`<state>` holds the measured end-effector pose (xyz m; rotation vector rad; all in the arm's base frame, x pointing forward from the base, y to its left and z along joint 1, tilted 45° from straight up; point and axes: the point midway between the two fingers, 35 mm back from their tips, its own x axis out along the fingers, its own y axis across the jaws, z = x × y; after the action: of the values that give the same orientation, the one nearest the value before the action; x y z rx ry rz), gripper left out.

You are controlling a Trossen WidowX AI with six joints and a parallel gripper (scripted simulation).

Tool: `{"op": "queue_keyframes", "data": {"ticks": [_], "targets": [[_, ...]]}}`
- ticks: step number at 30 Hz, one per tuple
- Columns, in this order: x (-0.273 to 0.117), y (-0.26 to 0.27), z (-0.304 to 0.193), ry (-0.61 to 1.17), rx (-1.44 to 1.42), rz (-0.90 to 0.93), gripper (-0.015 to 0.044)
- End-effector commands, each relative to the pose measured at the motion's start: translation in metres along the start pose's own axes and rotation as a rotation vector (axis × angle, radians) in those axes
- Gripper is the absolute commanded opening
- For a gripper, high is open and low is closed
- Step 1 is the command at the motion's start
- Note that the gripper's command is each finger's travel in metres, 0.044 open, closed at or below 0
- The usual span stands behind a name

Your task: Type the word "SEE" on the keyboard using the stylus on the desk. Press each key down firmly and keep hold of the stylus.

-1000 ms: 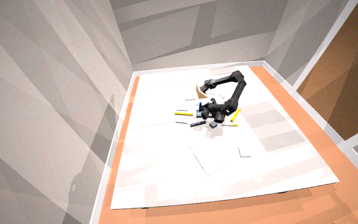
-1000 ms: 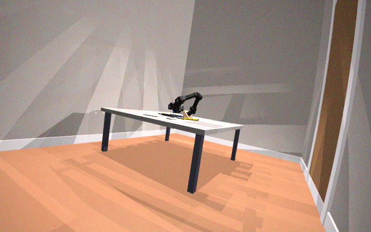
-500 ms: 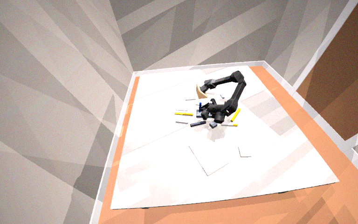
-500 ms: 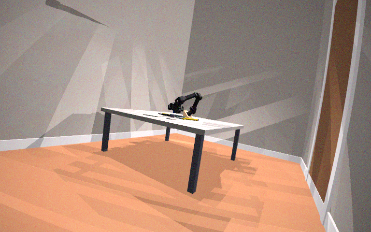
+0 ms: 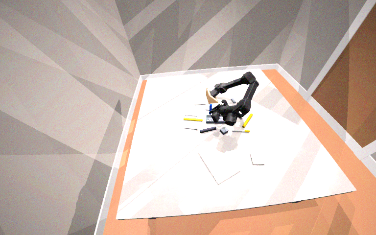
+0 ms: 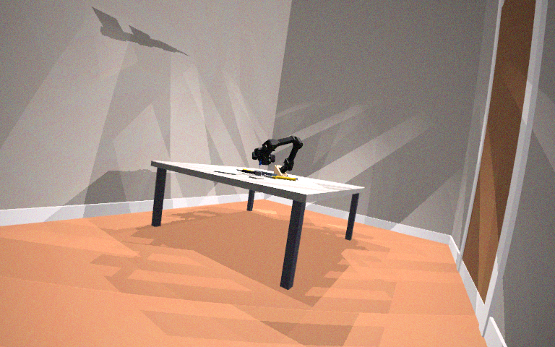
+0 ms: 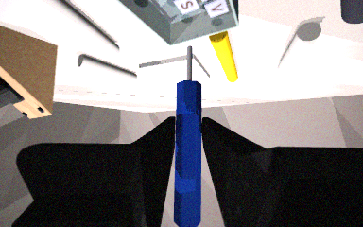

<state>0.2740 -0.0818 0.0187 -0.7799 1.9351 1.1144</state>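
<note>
The blue stylus point(image 5: 210, 107) point(image 6: 260, 163) point(image 7: 188, 156) has a thin grey tip. My gripper point(image 7: 188, 123) is shut on its blue body. The stylus stands in line with the fingers. The dark grey-green keyboard point(image 5: 210, 122) point(image 7: 173, 29) lies partly under the arm in the top view. In the wrist view only its near corner shows at the top, with an S key point(image 7: 186, 5) and a key that looks like V point(image 7: 216, 7). The tip shows just short of the keyboard's near edge there and covers no key. Its exact height is unclear. The E key is not in view.
A tan wooden bracket point(image 5: 210, 97) point(image 7: 35, 61) stands near the arm's base. Yellow sticks point(image 5: 193, 119) point(image 5: 247, 120) lie either side of the keyboard. A black cylinder point(image 5: 207, 129) and a grey block point(image 5: 223, 130) lie in front of it. Thin grey rods point(image 7: 109, 64) lie nearby.
</note>
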Motion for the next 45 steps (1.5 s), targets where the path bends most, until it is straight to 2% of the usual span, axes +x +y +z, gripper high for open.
{"op": "queue_keyframes", "data": {"ticks": [1, 14, 33, 45], "targets": [[0.0, 0.0, 0.0, 0.0, -0.001, -0.002, 0.0084], [-0.024, 0.024, 0.002, -0.003, -0.107, -0.174, 0.0], [-0.046, 0.062, 0.005, 0.005, -0.269, -0.437, 0.0], [-0.041, 0.064, 0.015, 0.005, -0.275, -0.446, 0.0]]}}
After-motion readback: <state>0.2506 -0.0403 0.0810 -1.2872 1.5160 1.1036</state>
